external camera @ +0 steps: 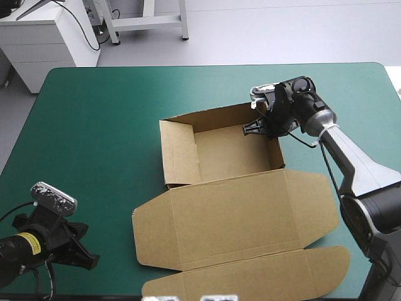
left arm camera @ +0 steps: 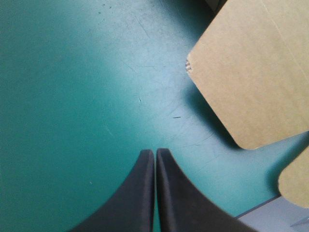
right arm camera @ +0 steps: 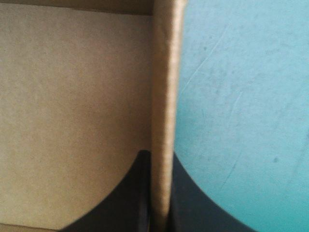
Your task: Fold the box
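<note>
Brown box (external camera: 233,153): set at the counter's (external camera: 94,125) middle, tray walls raised, lid (external camera: 238,210) laid flat on the box's near side.
Right pincer (external camera: 255,128): all but closed on the box's wall (right arm camera: 164,96) by its far corner, with the wall running straight ahead between the fingers.
Left pincer (left arm camera: 155,151): closed and empty, well apart from the box, with a lid flap (left arm camera: 251,72) ahead.
Counter: teal-green, with room judged ample around the box.

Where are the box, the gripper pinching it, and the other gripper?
box (external camera: 238,210): high view, on its flat lid.
right gripper (external camera: 258,128): high view, between the fingertips pinching a tray wall.
left gripper (left arm camera: 155,152): left wrist view, where its shut fingertips meet.
</note>
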Motion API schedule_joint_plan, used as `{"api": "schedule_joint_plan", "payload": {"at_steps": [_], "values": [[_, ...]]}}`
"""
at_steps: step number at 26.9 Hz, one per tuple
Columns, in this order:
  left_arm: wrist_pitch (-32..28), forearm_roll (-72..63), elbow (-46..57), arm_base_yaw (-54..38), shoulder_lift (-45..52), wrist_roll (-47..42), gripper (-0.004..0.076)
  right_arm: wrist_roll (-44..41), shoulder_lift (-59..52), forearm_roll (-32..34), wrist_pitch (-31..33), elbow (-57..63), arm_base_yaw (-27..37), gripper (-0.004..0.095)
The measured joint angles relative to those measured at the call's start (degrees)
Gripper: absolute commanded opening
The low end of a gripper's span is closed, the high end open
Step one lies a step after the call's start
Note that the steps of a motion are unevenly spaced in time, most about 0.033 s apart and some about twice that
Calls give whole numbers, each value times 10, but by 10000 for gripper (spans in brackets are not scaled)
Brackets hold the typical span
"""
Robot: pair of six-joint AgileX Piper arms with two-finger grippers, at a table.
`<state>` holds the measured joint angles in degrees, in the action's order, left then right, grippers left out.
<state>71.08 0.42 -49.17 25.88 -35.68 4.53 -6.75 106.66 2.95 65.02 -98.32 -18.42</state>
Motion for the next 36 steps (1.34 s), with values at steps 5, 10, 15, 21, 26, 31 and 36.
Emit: {"api": "schedule_joint_plan", "payload": {"at_steps": [5,10,15,21,26,31,36], "values": [[0,0,0,0,0,0,-8,23,-6,7,26,-46,37,-20],[0,-1,0,0,0,0,-8,50,-6,12,37,-75,107,-20],[0,-1,0,0,0,0,-8,68,-6,13,41,-77,206,-20],[0,-1,0,0,0,0,-8,99,-6,6,33,-77,322,-20],[0,-1,0,0,0,0,-8,110,-6,-29,11,-77,421,-20],[0,9,0,0,0,0,-8,110,11,-49,-5,-77,486,-20],[0,18,0,0,0,0,-8,110,53,-47,-5,-77,496,-18]]}}
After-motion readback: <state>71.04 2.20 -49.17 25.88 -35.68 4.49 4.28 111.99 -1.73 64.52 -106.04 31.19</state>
